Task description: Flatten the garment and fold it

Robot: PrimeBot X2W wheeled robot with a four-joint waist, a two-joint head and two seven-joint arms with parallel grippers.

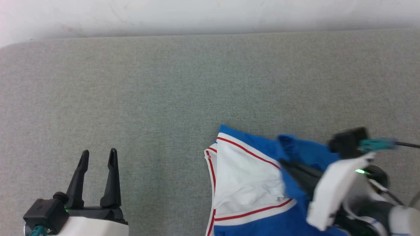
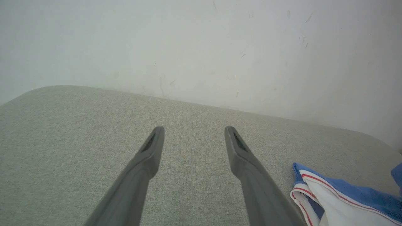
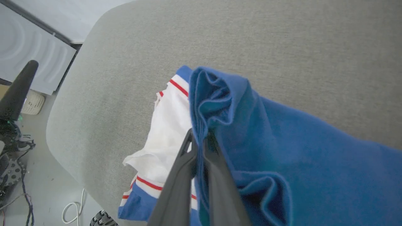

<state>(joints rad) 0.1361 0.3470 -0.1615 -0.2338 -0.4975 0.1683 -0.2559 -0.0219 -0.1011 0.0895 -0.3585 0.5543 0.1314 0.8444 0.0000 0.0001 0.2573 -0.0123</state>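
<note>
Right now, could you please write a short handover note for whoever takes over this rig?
Left gripper: open, empty, over the bare grey surface, apart from the garment.
Right gripper: shut on a bunched blue fold of the garment.
Garment: partly folded at the near right of the surface, with a white sleeve and red trim showing.
Done: garment flattened and partly folded.
Left: finish this fold, then do any that remain.

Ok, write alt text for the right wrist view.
The right claw is shut on a bunched fold of a blue shirt that lies on a grey cloth-covered table. The shirt's white sleeve, trimmed with red stripes, shows left of the fingers.
</note>
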